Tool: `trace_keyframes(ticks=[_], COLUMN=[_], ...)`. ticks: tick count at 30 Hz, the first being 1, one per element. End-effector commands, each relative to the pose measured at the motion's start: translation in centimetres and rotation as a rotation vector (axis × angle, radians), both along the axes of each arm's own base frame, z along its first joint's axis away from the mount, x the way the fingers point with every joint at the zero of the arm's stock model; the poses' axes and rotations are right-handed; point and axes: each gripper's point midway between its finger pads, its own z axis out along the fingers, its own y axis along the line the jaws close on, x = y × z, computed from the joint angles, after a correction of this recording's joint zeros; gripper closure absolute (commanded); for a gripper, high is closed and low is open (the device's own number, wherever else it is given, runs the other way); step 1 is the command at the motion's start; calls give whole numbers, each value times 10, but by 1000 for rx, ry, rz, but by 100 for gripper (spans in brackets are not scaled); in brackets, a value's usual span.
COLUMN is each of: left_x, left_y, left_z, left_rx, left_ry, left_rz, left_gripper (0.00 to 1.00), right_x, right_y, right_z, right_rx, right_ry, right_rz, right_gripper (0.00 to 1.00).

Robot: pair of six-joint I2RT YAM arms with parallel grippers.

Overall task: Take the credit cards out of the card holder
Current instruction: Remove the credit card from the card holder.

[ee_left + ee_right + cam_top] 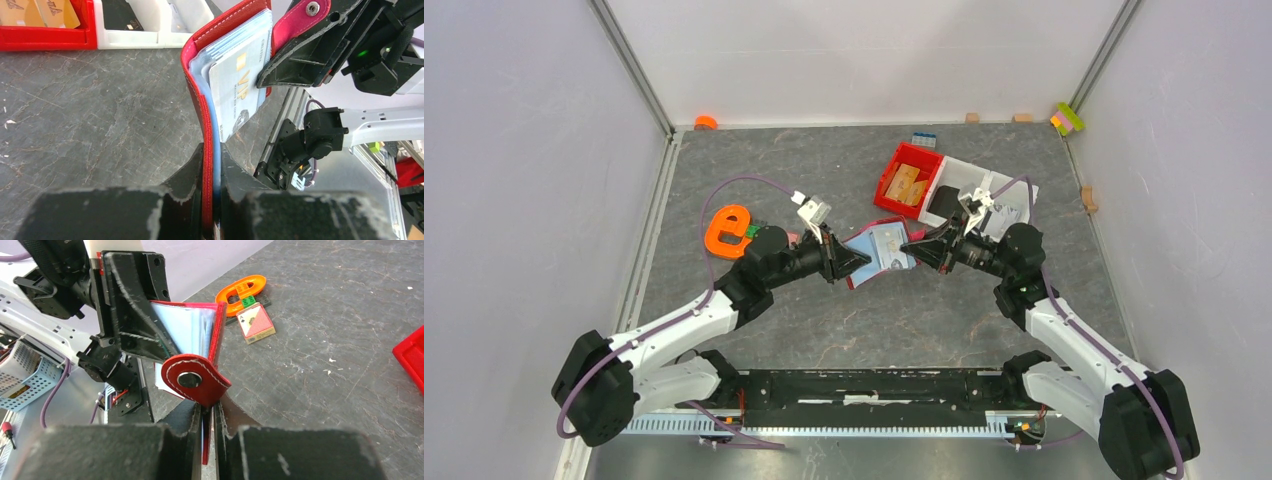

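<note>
Left claw (212,156) and right claw (207,412) are both clamping the floppy card holder (192,70); credit cards (235,92) are looking stiff and slick, so I'd pinch a poking-out corner.

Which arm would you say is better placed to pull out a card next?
Right, probably: the right gripper sits at the protruding grey VIP card, while the left gripper clamps the dark red folding card holder steady.

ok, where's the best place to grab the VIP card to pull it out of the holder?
Pinch the VIP card at its free corner, which pokes out past the card holder cover, coming from the open side it sticks out of. The rest sits tucked in the sleeves, and the left gripper clamps cover and sleeves together further along.
</note>
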Motion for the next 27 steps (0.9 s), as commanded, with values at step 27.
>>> trace_keyframes(ticks=[27], left_x=[32], left_y=[21], left_z=[-2], left_rx=[104], left_ry=[-25], left_rz=[198], left_gripper=[50], right_x=[7], right_y=[-12], right_z=[-42], right_rx=[454], right_ry=[573], right_rz=[28], right_gripper=[100])
